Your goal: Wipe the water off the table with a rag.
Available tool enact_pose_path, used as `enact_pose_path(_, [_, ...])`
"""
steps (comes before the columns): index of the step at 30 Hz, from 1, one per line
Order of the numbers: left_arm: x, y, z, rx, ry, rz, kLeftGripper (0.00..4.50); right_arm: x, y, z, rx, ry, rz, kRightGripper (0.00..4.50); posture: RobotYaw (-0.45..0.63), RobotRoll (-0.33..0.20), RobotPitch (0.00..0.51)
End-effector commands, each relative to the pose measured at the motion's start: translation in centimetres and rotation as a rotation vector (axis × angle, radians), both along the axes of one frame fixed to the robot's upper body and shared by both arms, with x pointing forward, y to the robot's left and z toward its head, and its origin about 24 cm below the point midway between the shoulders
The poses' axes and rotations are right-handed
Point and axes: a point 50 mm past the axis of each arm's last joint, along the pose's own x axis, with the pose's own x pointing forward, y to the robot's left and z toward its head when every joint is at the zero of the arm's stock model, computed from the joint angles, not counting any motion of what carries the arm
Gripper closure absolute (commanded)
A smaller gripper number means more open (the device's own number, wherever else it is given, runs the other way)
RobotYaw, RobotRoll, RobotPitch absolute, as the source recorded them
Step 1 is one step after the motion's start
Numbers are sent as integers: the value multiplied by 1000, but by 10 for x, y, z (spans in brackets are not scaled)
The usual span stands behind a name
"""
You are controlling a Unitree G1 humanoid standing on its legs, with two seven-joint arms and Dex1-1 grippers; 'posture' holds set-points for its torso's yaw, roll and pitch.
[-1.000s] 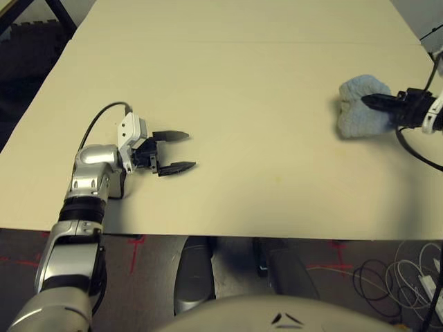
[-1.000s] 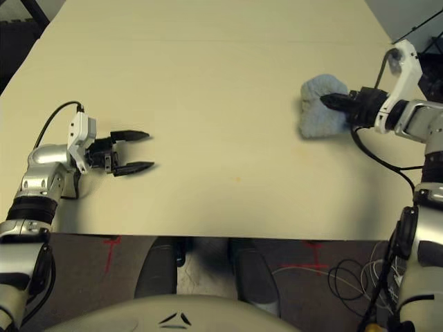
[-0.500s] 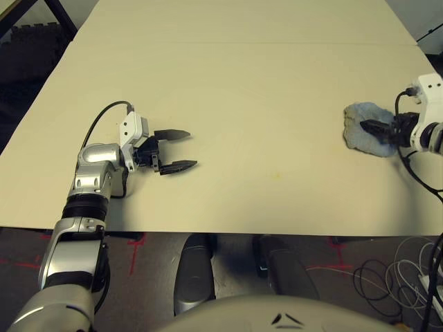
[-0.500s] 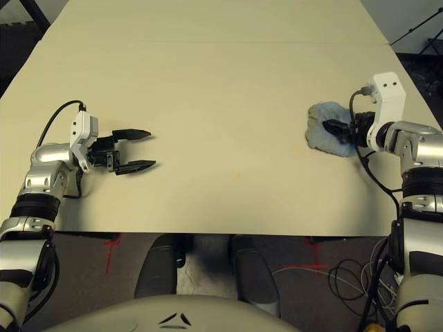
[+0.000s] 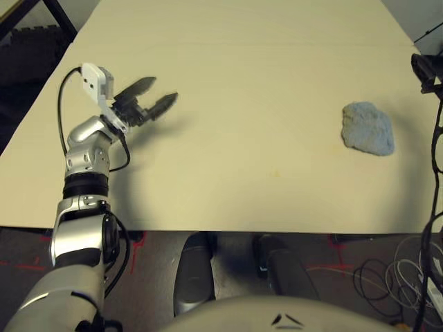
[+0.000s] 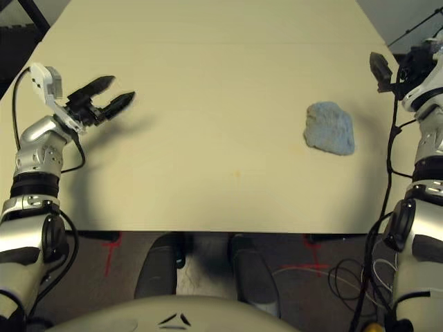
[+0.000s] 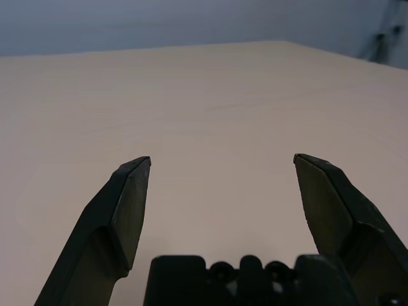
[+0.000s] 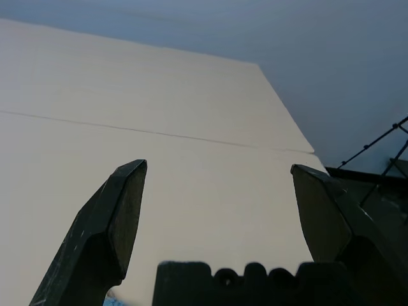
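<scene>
The light blue-grey rag (image 5: 368, 128) lies loose on the right side of the pale beige table (image 5: 249, 76), with nothing touching it. A tiny yellow-orange spot of water (image 5: 275, 173) sits near the front middle. My right gripper (image 6: 392, 69) hangs raised at the table's right edge, beyond the rag and apart from it. Its fingers (image 8: 121, 210) stand wide open with nothing between them. My left gripper (image 5: 165, 88) is lifted over the left side of the table, open and empty, as its wrist view shows (image 7: 222, 159).
A thin seam line (image 5: 242, 45) crosses the far part of the table. Cables (image 5: 415, 277) lie on the floor at the right front. Black cords run along both forearms. A dark stand (image 8: 376, 146) stands past the far right corner.
My right gripper opened, let go of the rag and rose away to the right. The rag now lies flat on the table. My left arm lifted and swung toward the far left.
</scene>
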Motion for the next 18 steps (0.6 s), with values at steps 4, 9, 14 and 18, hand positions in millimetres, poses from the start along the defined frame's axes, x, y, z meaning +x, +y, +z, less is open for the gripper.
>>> enact_pose_path(4, [-1,33,-10,86,32,353,0,0,-1,-14,52,-27,-46,7,133,0,164])
enact_pose_path(9, [-4,42,-9,68,9,463,0,-2,-2,-23,88,-21,-68,7,134,0,165])
enact_pose_path(14, [-5,45,-12,68,11,495,0,-3,-3,-27,100,-18,-77,7,134,0,166])
enact_pose_path(18, [-4,44,-13,70,13,492,0,-3,-3,-28,104,-12,-79,7,132,0,166])
